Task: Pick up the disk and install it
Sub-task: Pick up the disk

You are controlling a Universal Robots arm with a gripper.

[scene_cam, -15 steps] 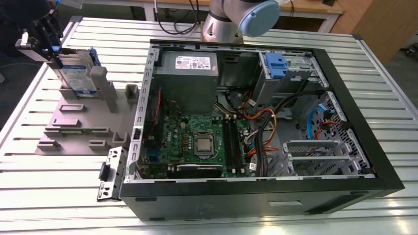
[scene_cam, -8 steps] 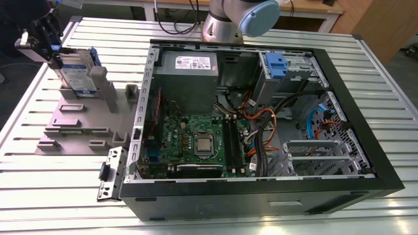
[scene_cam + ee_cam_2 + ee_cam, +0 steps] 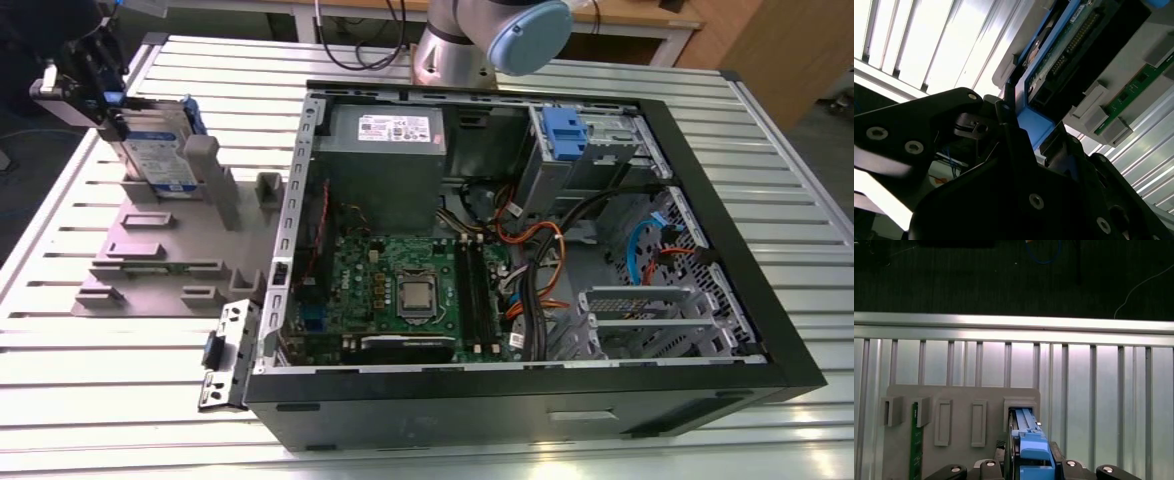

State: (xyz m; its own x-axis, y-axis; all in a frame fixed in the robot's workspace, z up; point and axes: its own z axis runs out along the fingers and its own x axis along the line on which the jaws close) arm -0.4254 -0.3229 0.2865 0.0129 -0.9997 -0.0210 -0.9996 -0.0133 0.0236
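Observation:
The disk (image 3: 158,152) stands on edge at the back of a grey slotted holder (image 3: 160,255), on the exterior view's left. It is silver with a white-and-blue label and blue side rails. My gripper (image 3: 110,112) is at the disk's top edge, shut on it. In the first wrist view the disk's blue rail (image 3: 1029,442) sits between the fingers of my gripper (image 3: 1030,465), over a slot of the holder (image 3: 961,405). In the second wrist view the gripper (image 3: 1021,117) clamps the rail end of the disk (image 3: 1064,47). Whether the disk's lower edge still rests in the slot is unclear.
An open computer case (image 3: 534,392) lies to the exterior view's right of the holder, showing its motherboard (image 3: 400,290), grey power supply (image 3: 387,130) and a drive bay with a blue latch (image 3: 561,135). A green memory stick (image 3: 916,445) stands in the holder. The slatted metal table (image 3: 107,400) surrounds everything.

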